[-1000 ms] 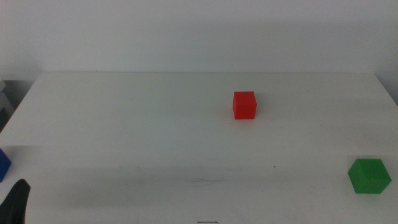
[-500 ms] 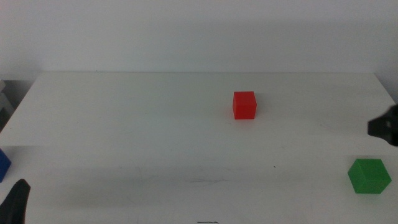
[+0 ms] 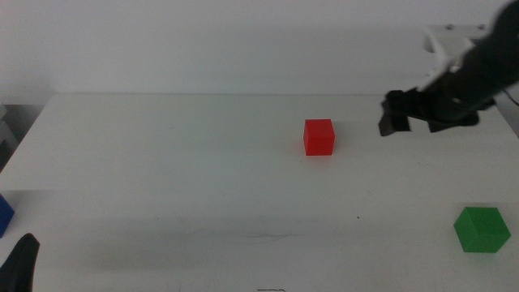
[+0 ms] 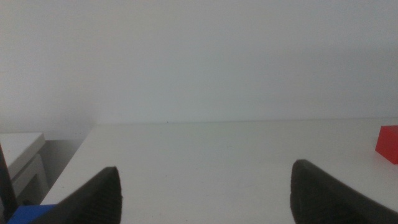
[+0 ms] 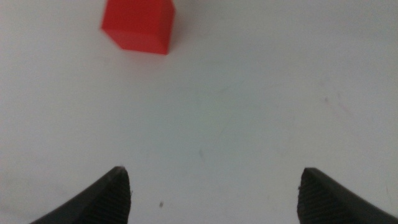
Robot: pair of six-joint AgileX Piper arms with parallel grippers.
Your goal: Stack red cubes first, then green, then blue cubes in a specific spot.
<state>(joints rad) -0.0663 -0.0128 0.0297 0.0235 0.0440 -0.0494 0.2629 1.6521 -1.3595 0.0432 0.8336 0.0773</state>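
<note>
the red cube (image 3: 319, 137) sits alone mid-bench (image 3: 162, 162), well apart from the green cube (image 3: 482, 229) at the near right and the blue cube (image 3: 5, 215) at the left edge. the right claw (image 3: 399, 113) hovers just right of red, spread wide and empty. the left claw (image 4: 205, 193) waits raised, also wide. red looks light, rigid and matte; pinch its flat opposite faces, centred.

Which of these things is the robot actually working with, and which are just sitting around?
Part of the job:
- red cube
- green cube
- blue cube, at the table's left edge
- right gripper, open, nearing the red cube
- left gripper, open, waiting

Just there:
- white table
</note>
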